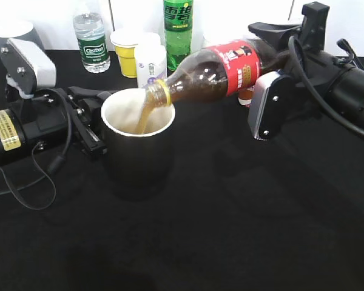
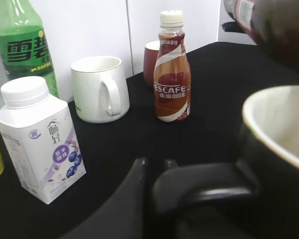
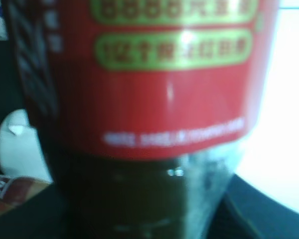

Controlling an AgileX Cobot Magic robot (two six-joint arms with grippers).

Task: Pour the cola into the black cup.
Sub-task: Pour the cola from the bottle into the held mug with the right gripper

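Observation:
The cola bottle (image 1: pixel 221 70), clear with dark liquid and a red label, is tipped on its side with its neck over the black cup (image 1: pixel 136 151). A brown stream runs from its mouth into the cup's white inside. My right gripper (image 1: pixel 268 73) is shut on the bottle's base end; the bottle's label and dark body (image 3: pixel 139 99) fill the right wrist view and hide the fingers. My left gripper (image 1: pixel 91 127) is shut on the cup's black loop handle (image 2: pixel 199 186), and the cup's rim (image 2: pixel 269 129) is at the right of that view.
At the back stand a green soda bottle (image 1: pixel 178 30), a water bottle (image 1: pixel 90 39), a yellow cup (image 1: pixel 126 51) and a white milk carton (image 2: pixel 37 137). A white mug (image 2: pixel 97 87), a brown coffee bottle (image 2: pixel 172 74) and a reddish mug (image 2: pixel 150 59) stand behind the cup.

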